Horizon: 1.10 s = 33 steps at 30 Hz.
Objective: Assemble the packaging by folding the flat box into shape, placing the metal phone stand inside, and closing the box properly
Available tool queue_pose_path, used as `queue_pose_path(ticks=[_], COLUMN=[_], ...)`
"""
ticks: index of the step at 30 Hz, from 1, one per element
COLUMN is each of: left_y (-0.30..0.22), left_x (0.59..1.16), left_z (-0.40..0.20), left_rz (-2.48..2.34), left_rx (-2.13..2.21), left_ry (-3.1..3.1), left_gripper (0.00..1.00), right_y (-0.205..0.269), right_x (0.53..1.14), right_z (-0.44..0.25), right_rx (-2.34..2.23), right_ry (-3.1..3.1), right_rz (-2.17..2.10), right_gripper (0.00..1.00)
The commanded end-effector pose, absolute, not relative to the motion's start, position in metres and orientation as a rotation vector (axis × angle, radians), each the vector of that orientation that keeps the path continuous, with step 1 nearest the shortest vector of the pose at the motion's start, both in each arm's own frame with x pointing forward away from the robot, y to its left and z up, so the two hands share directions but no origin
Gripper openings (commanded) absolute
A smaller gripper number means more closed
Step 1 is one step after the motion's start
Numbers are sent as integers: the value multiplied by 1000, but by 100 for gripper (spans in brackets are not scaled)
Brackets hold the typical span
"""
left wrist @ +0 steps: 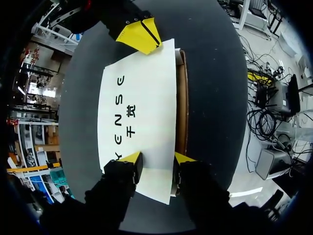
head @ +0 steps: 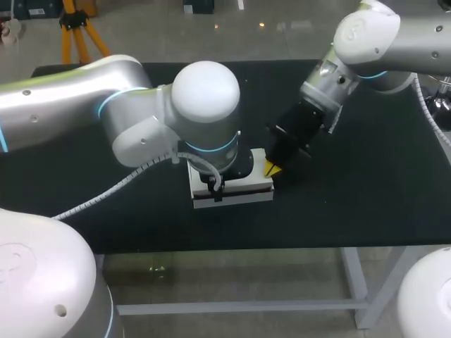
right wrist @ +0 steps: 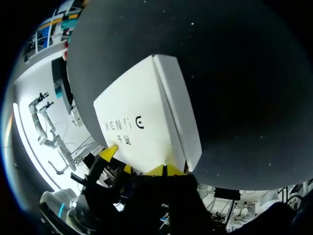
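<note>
A white box [head: 246, 191] with dark print on its lid lies on the black table [head: 366, 183]. In the left wrist view the lid [left wrist: 139, 107] lies nearly flat, with a brown cardboard strip [left wrist: 182, 98] showing along one long side. My left gripper [left wrist: 157, 159] stands open over the box's near end, its yellow tips down on the lid and the lid's edge. My right gripper [head: 271, 169] is nearly shut, its tips [left wrist: 139, 35] pinching the edge at the opposite end of the box [right wrist: 146, 112]. No phone stand shows in any view.
The left arm's wrist [head: 208, 105] hangs right over the box and hides most of it in the head view. The table's front edge [head: 282, 246] runs close below the box. Bare black table lies to the right [head: 380, 141].
</note>
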<state>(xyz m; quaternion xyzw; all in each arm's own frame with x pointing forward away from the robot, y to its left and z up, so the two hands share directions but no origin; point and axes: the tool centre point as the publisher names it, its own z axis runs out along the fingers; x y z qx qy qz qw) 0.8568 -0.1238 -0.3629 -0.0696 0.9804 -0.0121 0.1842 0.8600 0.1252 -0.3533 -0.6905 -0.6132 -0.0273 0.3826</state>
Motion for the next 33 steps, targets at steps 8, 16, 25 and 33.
queue_pose_path(ticks=[8, 16, 25, 33], left_y=[-113, -101, -91, -92], left_x=[845, 839, 849, 858], left_z=[-350, -334, -331, -342], left_rz=[-85, -254, -412, -464], left_rx=[-188, -177, -330, -378], left_ry=[2751, 2757, 2800, 2854], left_gripper=[45, 43, 0, 0], right_y=[125, 127, 129, 130], right_x=[862, 863, 863, 863], right_z=[-355, -353, -354, -354], right_rx=[-1756, -1758, -1754, -1752], right_ry=[-1561, -1564, -1566, -1566], right_rz=[-67, -69, -67, -67], right_gripper=[0, 0, 0, 0])
